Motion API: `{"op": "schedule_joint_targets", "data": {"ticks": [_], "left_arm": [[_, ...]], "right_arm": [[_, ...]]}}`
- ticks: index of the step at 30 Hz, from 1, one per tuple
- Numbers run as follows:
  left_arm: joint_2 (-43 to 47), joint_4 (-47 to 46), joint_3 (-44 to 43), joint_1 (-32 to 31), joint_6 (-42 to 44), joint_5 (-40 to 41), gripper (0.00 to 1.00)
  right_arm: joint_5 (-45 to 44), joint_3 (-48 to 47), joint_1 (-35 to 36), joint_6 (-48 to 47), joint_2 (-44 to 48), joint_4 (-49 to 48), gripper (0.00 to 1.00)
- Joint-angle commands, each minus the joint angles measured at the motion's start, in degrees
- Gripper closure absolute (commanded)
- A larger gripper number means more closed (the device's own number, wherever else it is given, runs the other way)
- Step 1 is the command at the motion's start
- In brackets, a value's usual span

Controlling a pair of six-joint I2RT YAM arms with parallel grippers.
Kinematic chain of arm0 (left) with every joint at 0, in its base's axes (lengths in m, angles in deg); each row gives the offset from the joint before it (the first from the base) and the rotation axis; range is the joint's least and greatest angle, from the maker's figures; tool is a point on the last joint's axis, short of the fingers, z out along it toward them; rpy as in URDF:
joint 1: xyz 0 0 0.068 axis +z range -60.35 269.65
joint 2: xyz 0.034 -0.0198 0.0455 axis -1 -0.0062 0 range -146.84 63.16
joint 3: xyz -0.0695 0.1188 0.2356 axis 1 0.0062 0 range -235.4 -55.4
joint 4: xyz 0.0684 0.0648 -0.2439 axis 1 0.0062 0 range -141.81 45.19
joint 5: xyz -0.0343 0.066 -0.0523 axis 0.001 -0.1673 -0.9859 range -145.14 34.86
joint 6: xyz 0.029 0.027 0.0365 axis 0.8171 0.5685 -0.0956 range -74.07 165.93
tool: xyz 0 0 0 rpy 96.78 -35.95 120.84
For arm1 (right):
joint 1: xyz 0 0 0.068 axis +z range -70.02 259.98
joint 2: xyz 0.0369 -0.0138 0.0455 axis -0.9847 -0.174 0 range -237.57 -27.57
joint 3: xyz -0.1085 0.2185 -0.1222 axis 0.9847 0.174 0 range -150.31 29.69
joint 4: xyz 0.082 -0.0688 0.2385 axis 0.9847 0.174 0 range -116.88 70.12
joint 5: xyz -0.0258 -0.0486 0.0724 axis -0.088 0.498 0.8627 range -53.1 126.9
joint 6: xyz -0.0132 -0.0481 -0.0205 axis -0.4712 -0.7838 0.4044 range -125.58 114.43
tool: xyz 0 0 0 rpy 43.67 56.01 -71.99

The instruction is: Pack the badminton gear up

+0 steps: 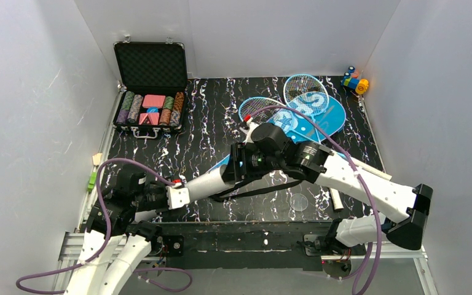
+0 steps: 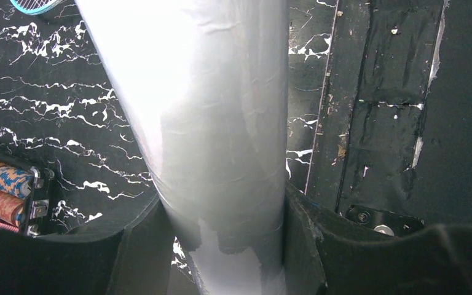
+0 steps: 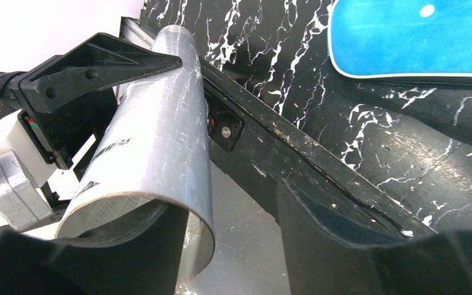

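My left gripper (image 1: 189, 186) is shut on the long white tube (image 1: 212, 178) and holds it slanted above the table's near middle. The left wrist view shows the tube (image 2: 209, 123) clamped between the jaws of the gripper (image 2: 221, 246). My right gripper (image 1: 241, 165) is open at the tube's open end (image 3: 141, 153). Its left finger sits at the tube's mouth and its right finger (image 3: 332, 233) stands apart. The blue bag (image 1: 312, 120) lies at the back right with two blue-framed rackets (image 1: 261, 109) (image 1: 304, 89) on it. No shuttlecock shows.
An open black case of poker chips (image 1: 150, 92) stands at the back left. Coloured toy blocks (image 1: 355, 81) sit in the back right corner. A clear round lid (image 1: 298, 201) and the white handle of one racket lie near the front edge. The black strap (image 1: 264, 190) trails under the arms.
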Motion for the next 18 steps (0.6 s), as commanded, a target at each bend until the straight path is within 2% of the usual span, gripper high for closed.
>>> {"op": "schedule_joint_targets", "data": {"ticks": [1, 10, 18], "left_arm": [[0.84, -1.17, -1.44, -0.20, 0.61, -0.57, 0.65], [0.63, -1.44, -0.43, -0.22, -2.39, 2.30, 0.65], [-1.87, -1.77, -1.90, -0.20, -4.89, 2.83, 0.65]], "right_arm": [[-4.50, -4.84, -1.78, -1.96, 5.55, 4.75, 0.34], [-4.59, 8.53, -16.34, -1.30, 21.00, 13.88, 0.28], [-11.14, 26.60, -19.55, 3.42, 24.91, 18.07, 0.27]]}}
